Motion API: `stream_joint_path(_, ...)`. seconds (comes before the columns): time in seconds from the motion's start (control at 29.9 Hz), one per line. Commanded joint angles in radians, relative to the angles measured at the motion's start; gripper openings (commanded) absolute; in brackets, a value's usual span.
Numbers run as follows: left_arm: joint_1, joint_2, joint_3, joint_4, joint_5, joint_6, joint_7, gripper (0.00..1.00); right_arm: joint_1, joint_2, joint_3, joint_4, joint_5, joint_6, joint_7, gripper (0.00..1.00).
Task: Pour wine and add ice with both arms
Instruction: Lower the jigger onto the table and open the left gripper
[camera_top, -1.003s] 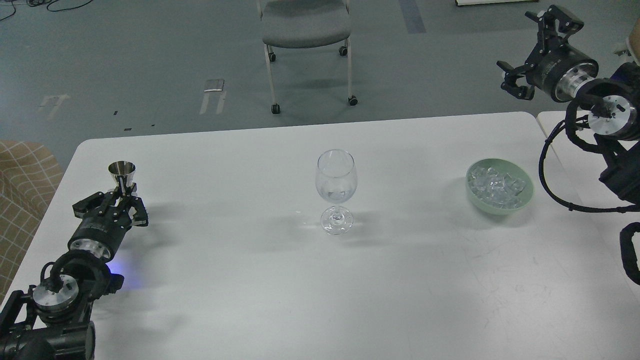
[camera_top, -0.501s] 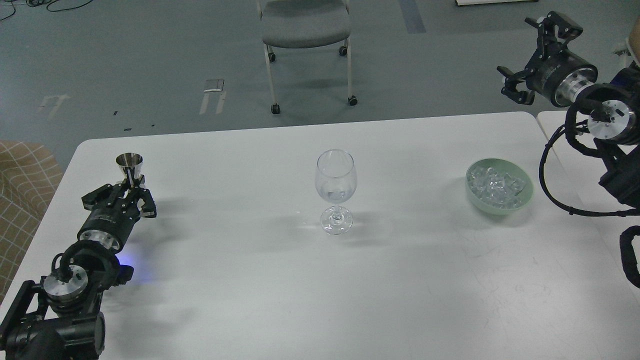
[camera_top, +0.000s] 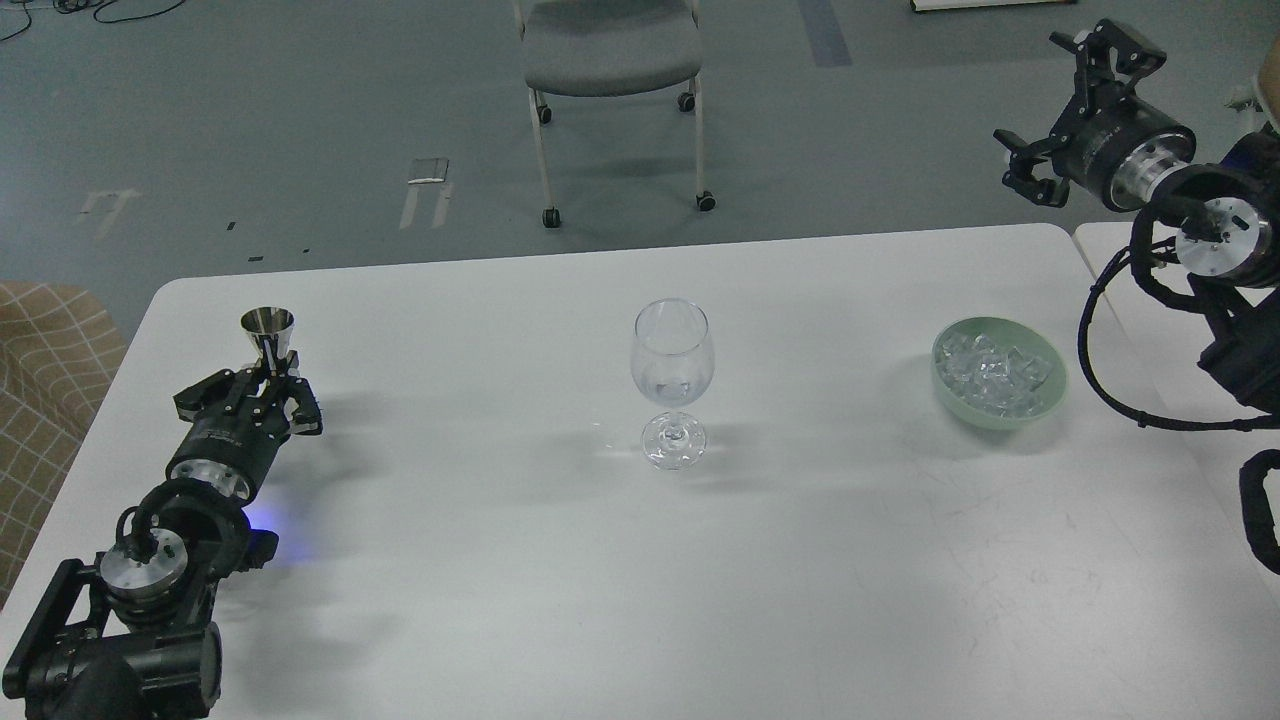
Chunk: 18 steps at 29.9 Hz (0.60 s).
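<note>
ice (camera_top: 995, 375) lies heaped in a pale green bowl (camera_top: 1047, 397) on the right side of the white table (camera_top: 600, 600), as small clear glossy cubes. i judge the cubes wet and slippery, hard but easy to squirt out from between two fingers, so it is better to pinch one cube across its flat faces, from the top of the heap, and not press strongly.

near the middle of the table stands the wine glass (camera_top: 673, 380), upright, well apart from the bowl. its bowl looks almost empty; i cannot tell if some liquid is at the bottom. the glass is thin and fragile, and tall on a small foot, so it can tip easily if a cube falls hard on the rim.

on the left side the left gripper (camera_top: 266, 378) has its fingers closed around the narrow waist of a small metal jigger (camera_top: 268, 335), which is held upright just above the table, well apart from the glass. the jigger is stiff and light, but its smooth metal can slip in the grip when it tilts for pouring.

the right gripper (camera_top: 1060, 115) hangs high at the far right, above and behind the bowl, with its fingers spread wide and nothing between them. pouring seems to be the step in hand, ice after.
</note>
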Motion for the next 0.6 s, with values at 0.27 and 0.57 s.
stream_joint_path(0.27, 0.003, -0.006, 0.0, -0.002, 0.003, -0.007, -0.025, 0.15, 0.002, 0.005, 0.0, 0.002, 0.0, -0.002, 0.0, 1.0)
stream_joint_path(0.57, 0.008, -0.006, 0.0, 0.0, 0.003, -0.01, -0.028, 0.23, -0.003, 0.002, 0.0, 0.0, 0.0, -0.002, 0.0, 1.0)
